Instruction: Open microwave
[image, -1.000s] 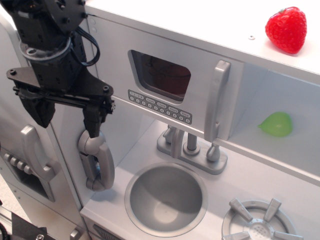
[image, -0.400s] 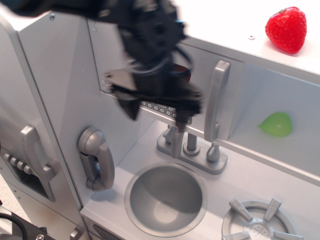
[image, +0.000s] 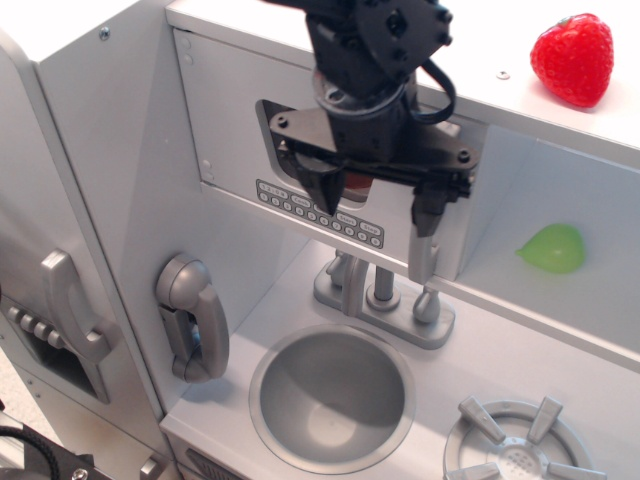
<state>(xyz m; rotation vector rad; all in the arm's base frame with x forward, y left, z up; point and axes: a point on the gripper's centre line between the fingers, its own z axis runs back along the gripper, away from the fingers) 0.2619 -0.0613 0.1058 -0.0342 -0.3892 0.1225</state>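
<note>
Toy kitchen w/ sink (image: 333, 397) below: microwave (image: 330, 160) door looks shut. Pincer (image: 378, 205) hangs spread in front of it, right finger at the vertical handle (image: 424, 258). Handle's long axis runs up-down, so grip needs jaws either side.

The end effector (image: 378, 198) has swung from the far left, above the toy phone (image: 192, 318), across to the front of the microwave (image: 330, 170), its open fingers now straddling the door window, one finger (image: 428, 212) at the vertical handle (image: 424, 258).
</note>
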